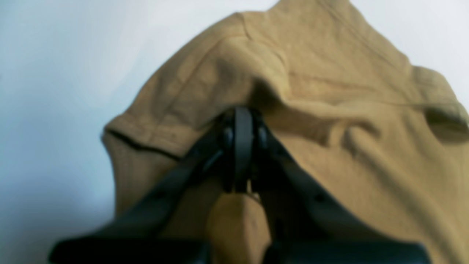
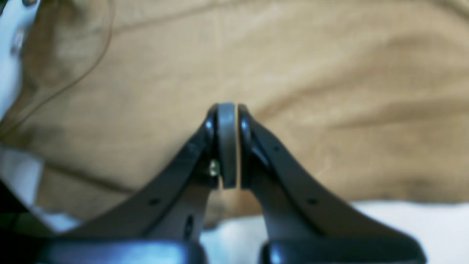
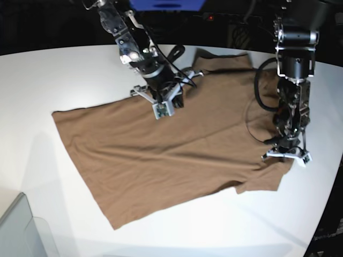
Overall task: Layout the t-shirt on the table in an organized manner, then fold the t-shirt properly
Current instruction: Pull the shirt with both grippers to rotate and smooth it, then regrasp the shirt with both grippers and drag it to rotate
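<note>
A brown short-sleeved t-shirt (image 3: 166, 155) lies spread nearly flat on a white table (image 3: 64, 75), collar toward the right edge, hem toward the near-left, w/ shallow wrinkles across the body. A translucent grey bin corner (image 3: 19, 230) sits off the shirt's hem side, apart from it.

The left hand (image 1: 242, 146), at the shirt's right sleeve near the table edge, is clenched on a pinch of sleeve/shoulder fabric; cloth bunches up around its tips and shows between the jaws below. The right hand (image 2: 227, 146), over the shirt's upper edge near the other shoulder, has its jaws pressed together; the wrist view shows no cloth caught in them.

Judgement: thin, soft cotton, light and limp. It should drape, stretch and wrinkle when dragged, not slip. Best holds are seams: shoulders, sleeve hems, bottom corners, taken in pairs to keep it taut.

No brand, label or readable writing visible on shirt or table.
</note>
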Motion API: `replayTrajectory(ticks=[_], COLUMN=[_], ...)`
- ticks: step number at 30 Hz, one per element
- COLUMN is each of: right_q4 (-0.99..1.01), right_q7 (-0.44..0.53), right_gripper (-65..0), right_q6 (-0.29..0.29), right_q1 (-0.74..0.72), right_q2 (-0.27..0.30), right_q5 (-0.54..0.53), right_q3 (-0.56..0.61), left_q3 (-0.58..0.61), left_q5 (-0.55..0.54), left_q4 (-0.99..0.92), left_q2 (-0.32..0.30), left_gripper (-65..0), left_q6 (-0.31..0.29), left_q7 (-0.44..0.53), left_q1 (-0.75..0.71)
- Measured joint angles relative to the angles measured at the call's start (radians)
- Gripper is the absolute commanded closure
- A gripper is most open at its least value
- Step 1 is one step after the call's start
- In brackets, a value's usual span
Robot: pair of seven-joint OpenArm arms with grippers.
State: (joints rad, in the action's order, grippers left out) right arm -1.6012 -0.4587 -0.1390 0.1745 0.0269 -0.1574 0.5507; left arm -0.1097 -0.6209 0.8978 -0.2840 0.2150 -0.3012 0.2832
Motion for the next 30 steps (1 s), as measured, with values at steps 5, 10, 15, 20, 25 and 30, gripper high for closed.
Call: replayTrajectory(ticks=[5, 10, 15, 20, 25, 30], right_q4=[0.126, 0.196, 0.309, 0.342, 0.085, -0.133], right_q7=[0.034, 0.052, 0.037, -0.026, -0.008, -0.027], right_gripper=[0.0, 0.0, 0.0, 0.0, 0.0, 0.0], right_q6=[0.029, 0.013, 0.013, 0.003, -0.008, -0.013], right_q1=[-0.041, -0.127, -0.261, -0.342, -0.296, -0.110], right_q2=[0.004, 0.032, 0.067, 0.094, 0.091, 0.027], right_q5=[-0.017, -0.005, -0.005, 0.000, 0.001, -0.004], right_q3=[-0.062, -0.200, -0.292, -0.400, -0.492, -0.447], left_q3=[-0.007, -0.006, 0.002, 0.013, 0.011, 0.101], left_q5=[0.005, 0.001, -0.034, -0.127, -0.143, -0.142], left_q4=[0.145, 0.416, 0.682, 0.921, 0.958, 0.762], left_q2=[-0.010, -0.001, 0.047, 0.064, 0.062, 0.055], left_gripper=[-0.1, -0.1, -0.1, -0.1, -0.1, -0.1], left_q6=[-0.005, 0.016, 0.035, 0.033, 0.030, 0.036], left_q7=[-0.028, -0.065, -0.152, -0.152, -0.157, -0.137], left_q1=[-0.133, -0.352, -0.534, -0.607, -0.526, -0.300])
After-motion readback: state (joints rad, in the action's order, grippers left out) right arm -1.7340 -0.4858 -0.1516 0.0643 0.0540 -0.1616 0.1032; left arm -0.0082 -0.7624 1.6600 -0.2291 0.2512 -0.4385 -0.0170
